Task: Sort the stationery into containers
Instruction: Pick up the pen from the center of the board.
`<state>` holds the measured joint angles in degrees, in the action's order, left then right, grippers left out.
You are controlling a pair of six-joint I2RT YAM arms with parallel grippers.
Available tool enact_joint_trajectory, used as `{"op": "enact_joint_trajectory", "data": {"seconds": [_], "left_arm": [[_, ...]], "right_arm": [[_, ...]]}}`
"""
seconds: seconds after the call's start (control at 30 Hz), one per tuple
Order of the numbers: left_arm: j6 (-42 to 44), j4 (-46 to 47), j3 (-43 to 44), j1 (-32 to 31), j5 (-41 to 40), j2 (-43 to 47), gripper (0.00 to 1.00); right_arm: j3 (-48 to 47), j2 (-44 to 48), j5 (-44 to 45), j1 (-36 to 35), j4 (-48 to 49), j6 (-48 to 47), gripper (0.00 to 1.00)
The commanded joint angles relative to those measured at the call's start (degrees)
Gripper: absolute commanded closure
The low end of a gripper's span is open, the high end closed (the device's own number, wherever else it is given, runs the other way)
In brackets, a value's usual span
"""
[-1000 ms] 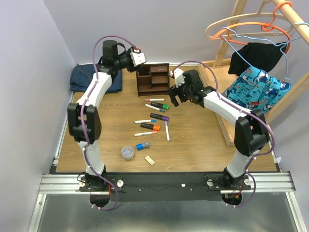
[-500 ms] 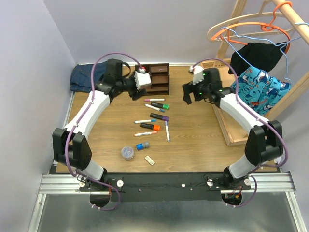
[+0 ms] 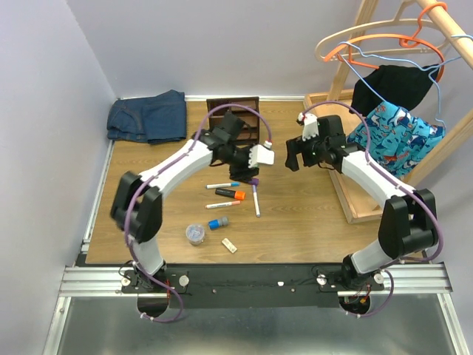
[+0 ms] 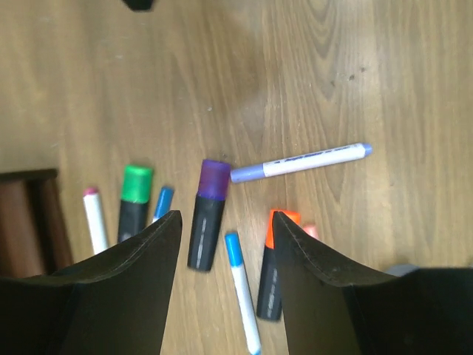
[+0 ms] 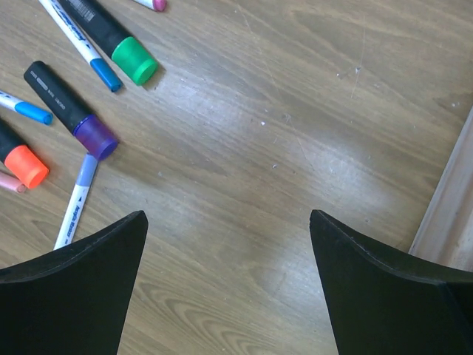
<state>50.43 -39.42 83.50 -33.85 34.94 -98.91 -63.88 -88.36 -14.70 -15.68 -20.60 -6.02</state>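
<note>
My left gripper [image 3: 240, 174] [image 4: 224, 222] is open and hovers low over the cluster of pens. Between its fingers I see a purple-capped highlighter [image 4: 207, 214], a blue-capped white marker [image 4: 240, 288] and an orange-and-black highlighter [image 4: 273, 274] [image 3: 230, 194]. A green highlighter [image 4: 133, 203] and a pink-capped marker [image 4: 94, 222] lie to the left. A purple-capped marker [image 4: 299, 161] lies beyond. My right gripper [image 3: 292, 161] [image 5: 227, 218] is wide open over bare wood, right of the pens. The dark brown organiser [image 3: 244, 105] is partly hidden by the left arm.
A clear round tub [image 3: 194, 234], a blue-grey cylinder [image 3: 218, 222] and a beige block [image 3: 229, 245] lie near the front. Folded jeans [image 3: 146, 117] lie at the back left. A light-wood tray [image 3: 353, 194] and a hanger rack with clothes [image 3: 392, 111] stand at the right.
My left arm has swung from the organiser to the right and nearer, over the pens. My right gripper has drawn back to the right, away from the pens.
</note>
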Motion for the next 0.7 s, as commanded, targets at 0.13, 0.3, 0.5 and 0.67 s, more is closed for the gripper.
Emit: {"op": "enact_joint_trajectory", "data": {"seconds": [0.13,0.3,0.5,0.67], "left_arm": [[10.91,-3.30,6.31,-1.14,-4.88,-11.73,0.39],[12.32,-4.70,10.36,-1.05,-5.49,-16.75,0.42],[12.41,-5.84,12.90,-1.05,-6.11,-20.96,0.44],[11.88,-6.11,13.18,-1.13,-5.85,-22.99,0.45]], "right_arm": [[3.23,5.30,1.43,0.56,-0.49,-0.04,0.02],[4.64,6.79,1.25,0.65,-0.23,-0.04,0.02],[6.04,7.41,1.34,0.92,0.12,0.39,0.02],[6.22,7.41,1.52,1.18,0.38,0.31,0.02]]}}
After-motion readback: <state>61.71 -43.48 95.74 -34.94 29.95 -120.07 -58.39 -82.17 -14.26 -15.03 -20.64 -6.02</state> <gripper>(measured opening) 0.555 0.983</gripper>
